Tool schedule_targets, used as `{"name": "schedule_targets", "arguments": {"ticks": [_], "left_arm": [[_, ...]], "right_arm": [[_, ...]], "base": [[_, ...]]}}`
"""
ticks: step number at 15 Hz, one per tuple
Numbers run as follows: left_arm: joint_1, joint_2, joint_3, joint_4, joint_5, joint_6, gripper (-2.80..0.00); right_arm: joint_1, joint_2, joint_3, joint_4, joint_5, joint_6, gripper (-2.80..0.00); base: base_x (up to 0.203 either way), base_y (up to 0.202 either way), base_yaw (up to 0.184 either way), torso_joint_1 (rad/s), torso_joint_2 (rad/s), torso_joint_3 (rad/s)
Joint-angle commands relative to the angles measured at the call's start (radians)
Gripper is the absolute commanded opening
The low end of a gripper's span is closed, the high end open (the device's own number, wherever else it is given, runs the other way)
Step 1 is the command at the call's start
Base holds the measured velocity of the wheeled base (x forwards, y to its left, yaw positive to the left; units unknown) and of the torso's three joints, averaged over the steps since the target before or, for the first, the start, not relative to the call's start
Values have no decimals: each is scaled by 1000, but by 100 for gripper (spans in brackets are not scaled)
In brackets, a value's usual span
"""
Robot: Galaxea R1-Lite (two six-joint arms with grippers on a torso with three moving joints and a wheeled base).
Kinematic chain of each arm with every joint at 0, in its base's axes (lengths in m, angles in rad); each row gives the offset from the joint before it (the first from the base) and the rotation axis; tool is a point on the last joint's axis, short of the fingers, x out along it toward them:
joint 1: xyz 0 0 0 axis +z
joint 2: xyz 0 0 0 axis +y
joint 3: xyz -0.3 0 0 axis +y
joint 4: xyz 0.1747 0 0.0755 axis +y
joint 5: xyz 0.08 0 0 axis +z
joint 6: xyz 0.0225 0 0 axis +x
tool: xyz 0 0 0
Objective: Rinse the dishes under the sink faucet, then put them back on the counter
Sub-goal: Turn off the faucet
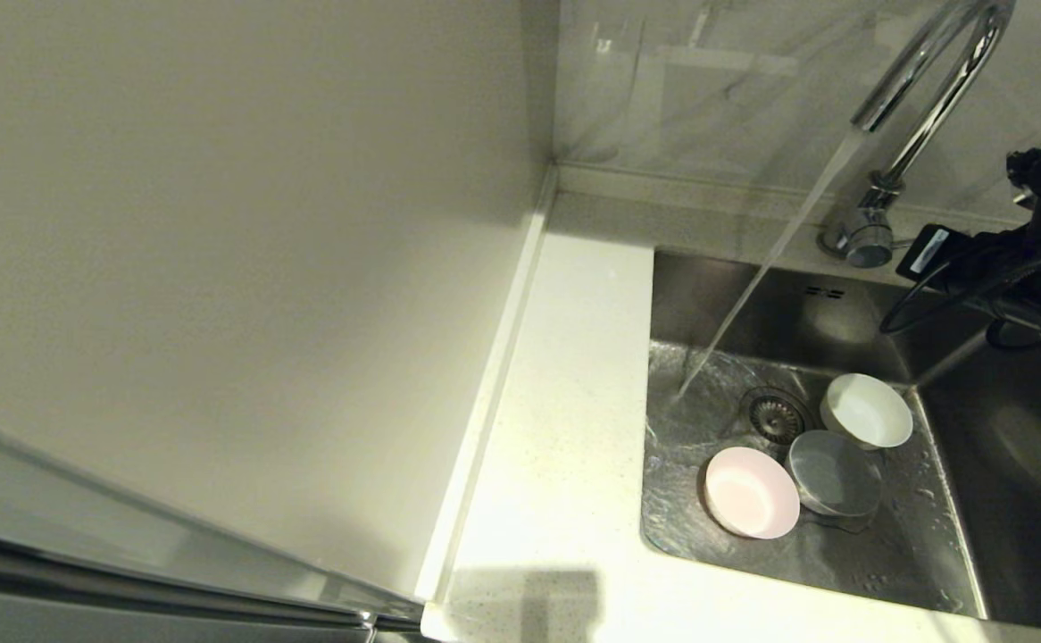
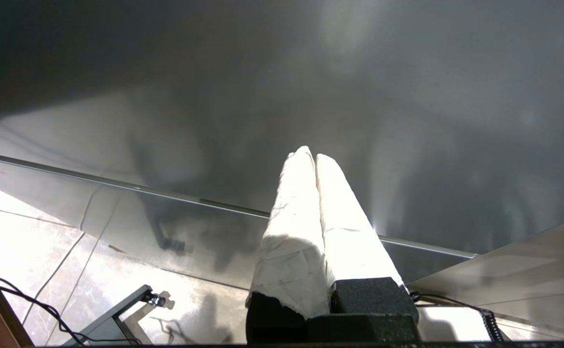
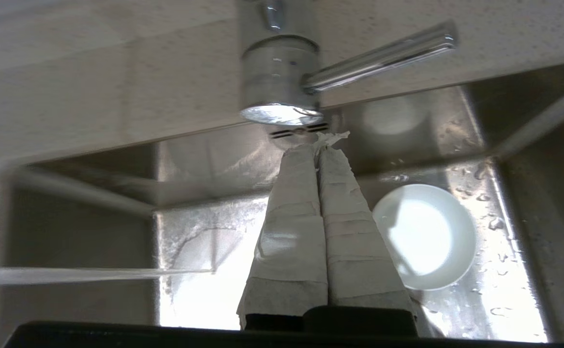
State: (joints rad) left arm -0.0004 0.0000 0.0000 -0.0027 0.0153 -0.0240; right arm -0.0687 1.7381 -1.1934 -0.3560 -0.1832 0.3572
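Three dishes lie in the sink point(image 1: 976, 464): a pale pink one point(image 1: 751, 492), a blue-grey one point(image 1: 835, 473) beside it and a grey-white one point(image 1: 867, 410) behind, around the drain point(image 1: 775, 413). Water runs from the faucet point(image 1: 922, 116) and lands left of the drain, missing the dishes. My right arm point(image 1: 1020, 268) reaches in beside the faucet base. In the right wrist view my right gripper point(image 3: 317, 145) is shut and empty, tips just short of the faucet base point(image 3: 279, 77), apart from its lever point(image 3: 383, 55); the grey-white dish point(image 3: 424, 237) lies below. My left gripper point(image 2: 309, 155) is shut, parked out of the head view.
The off-white counter point(image 1: 565, 402) runs along the sink's left side and front edge. A cream wall panel point(image 1: 217, 223) stands to the left. The left wrist view shows a dark cabinet face and tiled floor with cables.
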Motion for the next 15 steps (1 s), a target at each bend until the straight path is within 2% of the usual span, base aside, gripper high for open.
{"name": "schedule_targets", "arguments": {"ticks": [1,11,15], "left_arm": [[0,-3,0,0,0,-1,-280],[-1,-3,0,0,0,-1,-280],[0,-3,0,0,2,-1,-280]], "right_arm": [[-14,28,-7,-7,-1,-2,-280],[-48,137,-203,-12,-1,-3,-280],[-48,155,-230,-12,-1,-3,-280]], "base": [[0,0,0,0,0,0],[0,0,0,0,0,0],[0,0,0,0,0,0]]}}
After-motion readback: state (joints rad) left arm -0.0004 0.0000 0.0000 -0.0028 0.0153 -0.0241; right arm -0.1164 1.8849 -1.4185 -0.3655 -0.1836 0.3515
